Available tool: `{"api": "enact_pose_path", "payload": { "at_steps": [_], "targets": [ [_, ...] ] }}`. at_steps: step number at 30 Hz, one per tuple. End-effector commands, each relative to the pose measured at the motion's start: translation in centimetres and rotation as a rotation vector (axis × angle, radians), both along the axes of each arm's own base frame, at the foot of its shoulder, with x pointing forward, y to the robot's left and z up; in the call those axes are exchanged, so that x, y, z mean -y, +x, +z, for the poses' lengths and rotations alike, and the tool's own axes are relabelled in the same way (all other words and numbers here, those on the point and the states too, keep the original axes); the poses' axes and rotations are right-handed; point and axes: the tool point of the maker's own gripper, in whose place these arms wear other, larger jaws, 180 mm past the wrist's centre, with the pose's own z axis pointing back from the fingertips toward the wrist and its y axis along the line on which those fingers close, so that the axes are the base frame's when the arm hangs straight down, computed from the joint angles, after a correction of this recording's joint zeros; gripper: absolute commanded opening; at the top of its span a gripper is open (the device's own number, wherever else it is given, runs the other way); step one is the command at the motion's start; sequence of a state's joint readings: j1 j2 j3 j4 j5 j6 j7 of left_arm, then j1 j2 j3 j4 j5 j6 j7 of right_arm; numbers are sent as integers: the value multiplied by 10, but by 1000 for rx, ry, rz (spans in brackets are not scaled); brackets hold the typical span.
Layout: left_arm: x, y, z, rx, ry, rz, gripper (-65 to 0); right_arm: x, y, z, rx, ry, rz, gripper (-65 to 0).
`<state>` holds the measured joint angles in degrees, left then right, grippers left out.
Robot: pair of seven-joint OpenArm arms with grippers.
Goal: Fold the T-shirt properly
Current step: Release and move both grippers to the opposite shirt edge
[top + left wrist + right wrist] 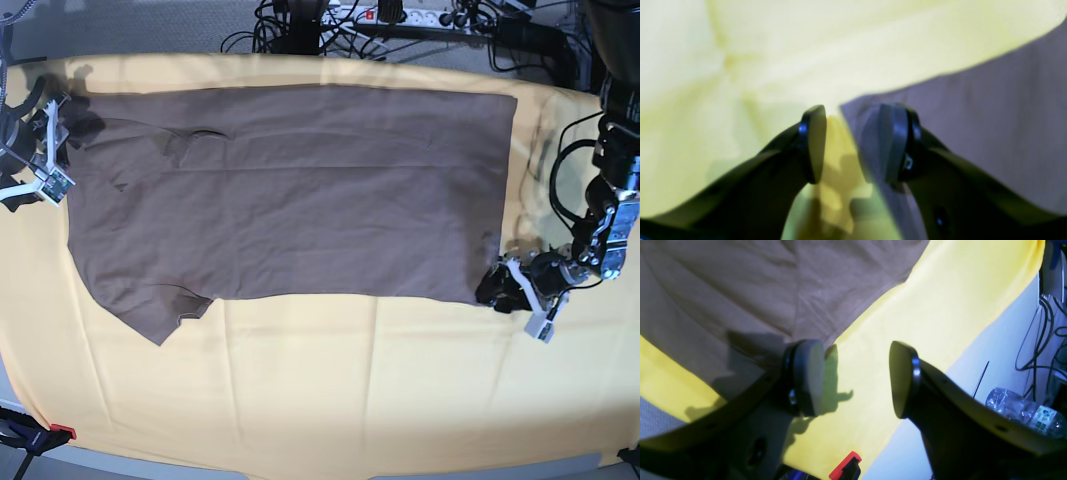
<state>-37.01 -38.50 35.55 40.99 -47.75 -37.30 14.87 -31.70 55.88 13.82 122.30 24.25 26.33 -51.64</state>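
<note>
My left gripper (853,143) is held above the yellow cloth (773,60) with its jaws apart; the T-shirt (990,126) has its corner lying against the inner face of one pad (888,143), while the other pad (815,143) stands clear over bare yellow. I cannot tell whether the cloth is pinched; the gap between the pads looks open. In the base view that gripper (520,290) is at the shirt's near hem corner.

My right gripper (857,378) is spread wide, nothing between its pads. One pad (808,376) hangs at the T-shirt's (740,290) edge, the other (902,380) over the yellow cloth (940,313). Beyond that pad I see a clear plastic bottle (1023,410) and cables (1040,340).

From the base camera, the T-shirt (290,200) lies flat across the yellow cloth (350,390), stretching between my two grippers, the right one (50,150) at its sleeve end. A red clamp (58,433) grips the cloth's near corner.
</note>
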Motion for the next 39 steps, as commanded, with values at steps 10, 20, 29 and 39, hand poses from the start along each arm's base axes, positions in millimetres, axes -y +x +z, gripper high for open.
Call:
{"api": "enact_pose_path", "payload": {
  "at_steps": [10,20,29,39],
  "targets": [
    [24,-18,-23,-175,-34,-53,-372,0,9,12,42,-12,19,-311],
    [27,-14,-17,-164,-81,-35,-650,-21,28,27,188,116,45,-311],
    [29,-9,-11,-146,-113,-23,-650,3,91,35,429,358,-192,-303],
    [29,-10,-12,-148,-109,-25,-650,31,176,3,394,775,-433,-303]
  ]
}}
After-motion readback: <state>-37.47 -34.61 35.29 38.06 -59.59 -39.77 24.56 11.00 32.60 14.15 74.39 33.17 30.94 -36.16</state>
